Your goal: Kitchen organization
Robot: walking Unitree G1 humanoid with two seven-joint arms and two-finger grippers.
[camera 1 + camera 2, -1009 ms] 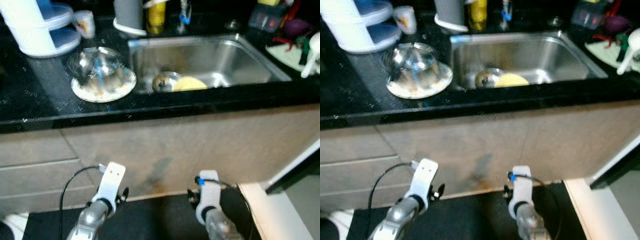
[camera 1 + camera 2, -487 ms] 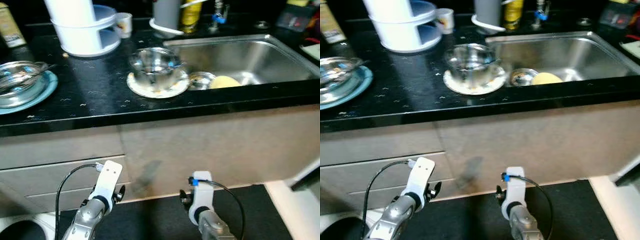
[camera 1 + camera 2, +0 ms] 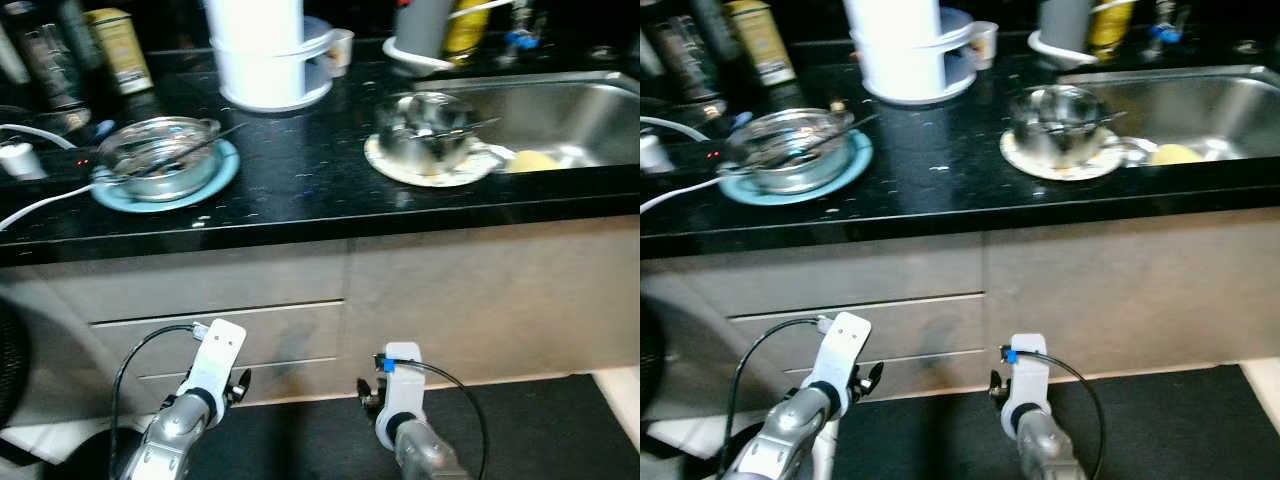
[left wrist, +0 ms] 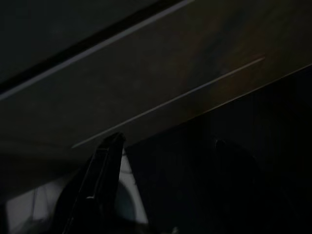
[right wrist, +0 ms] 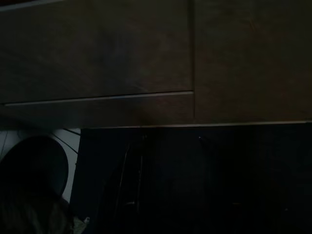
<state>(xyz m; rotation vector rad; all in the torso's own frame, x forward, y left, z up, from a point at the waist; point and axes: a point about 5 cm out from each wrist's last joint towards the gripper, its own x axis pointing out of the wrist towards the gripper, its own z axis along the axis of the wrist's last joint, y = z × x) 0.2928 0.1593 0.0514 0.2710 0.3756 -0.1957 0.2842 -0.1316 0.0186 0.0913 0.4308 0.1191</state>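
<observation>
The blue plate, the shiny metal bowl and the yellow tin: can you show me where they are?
Blue plate [image 3: 218,172]: left eye view, on its bare right rim.
Shiny metal bowl [image 3: 428,128]: left eye view, on its side wall.
Yellow tin [image 3: 118,48]: left eye view, on its front face.

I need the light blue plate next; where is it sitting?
The light blue plate sits on the black countertop toward the robot's left in the eye views, under a metal bowl, left of the white tiered container.

Black counter [image 3: 300,190], beige drawers [image 3: 220,335], dark floor [image 3: 520,430]
</observation>
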